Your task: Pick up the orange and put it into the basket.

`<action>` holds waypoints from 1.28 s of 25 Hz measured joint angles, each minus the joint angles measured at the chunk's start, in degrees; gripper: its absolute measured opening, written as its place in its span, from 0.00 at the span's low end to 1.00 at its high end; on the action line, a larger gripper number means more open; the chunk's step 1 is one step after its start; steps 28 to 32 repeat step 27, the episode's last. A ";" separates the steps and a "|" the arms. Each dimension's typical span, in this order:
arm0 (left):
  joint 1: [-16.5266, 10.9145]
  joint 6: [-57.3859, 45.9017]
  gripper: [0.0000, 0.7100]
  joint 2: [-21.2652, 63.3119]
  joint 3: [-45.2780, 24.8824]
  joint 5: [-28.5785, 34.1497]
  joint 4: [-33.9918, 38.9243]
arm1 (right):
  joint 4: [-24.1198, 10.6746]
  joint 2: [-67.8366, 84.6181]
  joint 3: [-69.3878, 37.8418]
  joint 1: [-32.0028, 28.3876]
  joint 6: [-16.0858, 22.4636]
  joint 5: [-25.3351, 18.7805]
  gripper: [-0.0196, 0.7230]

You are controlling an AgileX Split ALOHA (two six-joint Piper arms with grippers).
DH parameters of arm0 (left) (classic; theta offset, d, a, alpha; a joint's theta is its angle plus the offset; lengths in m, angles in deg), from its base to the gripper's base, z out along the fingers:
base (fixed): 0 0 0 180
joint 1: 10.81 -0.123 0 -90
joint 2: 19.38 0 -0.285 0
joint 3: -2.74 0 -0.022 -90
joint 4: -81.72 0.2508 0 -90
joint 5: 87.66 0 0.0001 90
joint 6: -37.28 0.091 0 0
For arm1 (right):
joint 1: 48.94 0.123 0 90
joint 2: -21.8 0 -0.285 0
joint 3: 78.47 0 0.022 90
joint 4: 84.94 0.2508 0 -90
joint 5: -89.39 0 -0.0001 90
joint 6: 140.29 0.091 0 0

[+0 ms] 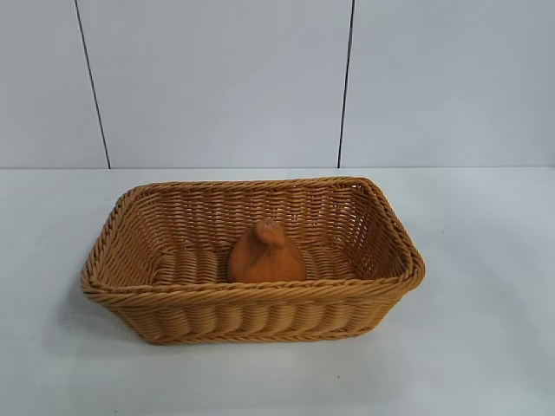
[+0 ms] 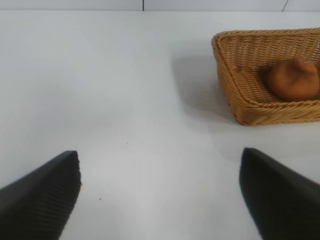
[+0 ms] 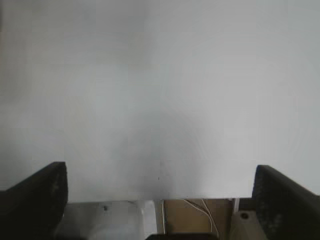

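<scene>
- The left gripper [image 2: 160, 192] hangs well above the white table [image 2: 125, 100], tilted forward and down; its two dark ribbed fingers [image 2: 42, 200] stand wide apart with nothing between them.
- The right gripper [image 3: 160, 195] points straight down over bare tabletop near the table's edge; its two dark fingers [image 3: 35, 192] are also spread wide and hold nothing. Under the edge a wooden surface with thin cables [image 3: 200, 207] shows.
- Neither arm appears in the exterior view.
- The basket [image 1: 251, 299], tan woven wicker with a braided rim and sloping sides, sits on the table in the middle of the exterior view, in front of a pale panelled wall [image 1: 217, 78].
- The orange [image 1: 265, 256] lies inside the basket on its floor, close to the near long wall, its knobby pointed top up.
- From the left wrist view the basket is well apart from the left gripper, with open tabletop between them; the orange shows over the rim.
- Nothing else lies in the basket.
</scene>
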 joint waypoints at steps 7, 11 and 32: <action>0.00 0.00 0.87 0.00 0.00 0.00 0.00 | 0.00 25.65 -14.83 0.00 0.00 3.44 0.96; 0.00 0.00 0.87 0.00 0.00 0.00 0.00 | -0.36 40.65 -18.64 0.00 0.00 5.29 0.96; 0.00 0.00 0.87 0.00 0.00 0.00 0.00 | -0.36 66.97 -21.63 0.00 0.05 11.12 0.96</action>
